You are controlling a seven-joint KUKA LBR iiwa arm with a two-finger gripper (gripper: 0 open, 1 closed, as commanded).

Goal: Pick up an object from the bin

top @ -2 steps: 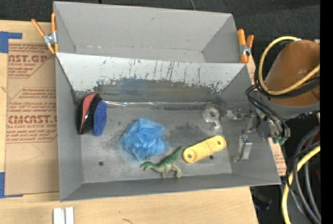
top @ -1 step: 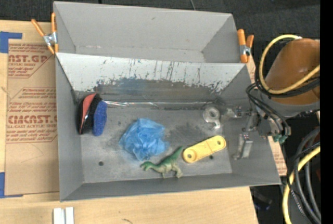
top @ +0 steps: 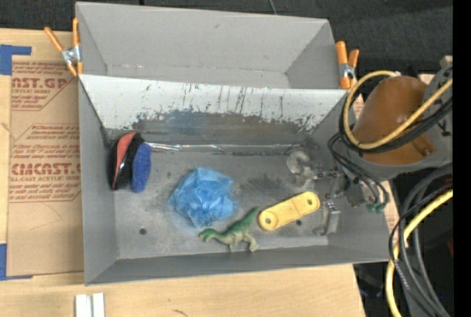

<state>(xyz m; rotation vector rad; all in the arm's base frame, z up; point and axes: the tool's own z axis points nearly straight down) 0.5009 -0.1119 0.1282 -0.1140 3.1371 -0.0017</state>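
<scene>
tool (top: 316, 190): fingers apart, low in bin | yellow plastic piece (top: 288, 211): just left | toy dinosaur (top: 232, 233): further left

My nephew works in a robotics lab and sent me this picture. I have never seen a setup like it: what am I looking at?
A single camera looks down into a grey metal bin from above and slightly to one side. The machine coming in from the right, with an orange cover and yellow cables, is a robot arm. Its gripper is low in the right part of the bin.

Four things lie on the bin's floor:
- a yellow flat piece with a hole, right beside the gripper
- a green toy dinosaur near the front wall
- a crumpled blue wad in the middle
- a black, red and blue object against the left wall

All four seem to rest on the floor, and I cannot see that anything is gripped.
</scene>
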